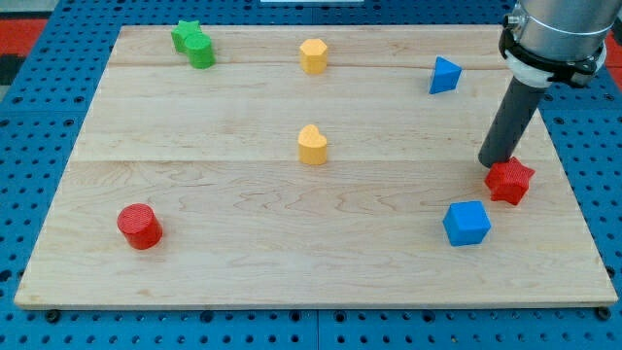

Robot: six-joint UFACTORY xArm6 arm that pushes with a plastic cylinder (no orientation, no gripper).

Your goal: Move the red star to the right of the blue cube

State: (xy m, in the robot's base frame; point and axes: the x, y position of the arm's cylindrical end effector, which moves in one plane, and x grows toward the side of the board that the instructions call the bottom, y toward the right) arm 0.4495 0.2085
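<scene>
Blue cube nearest, red star just upper-right — my tip touching it, no fingers.

One camera, high oblique view, whole wooden board in frame

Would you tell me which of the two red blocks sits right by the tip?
The red star, just below my tip; the red cylinder sits far off at the view's left.

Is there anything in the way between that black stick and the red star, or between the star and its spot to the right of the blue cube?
Nothing visible. My tip sits right at the red star, on its upper-left edge. The board to the right of the blue cube, just below the star, holds no other block.
</scene>
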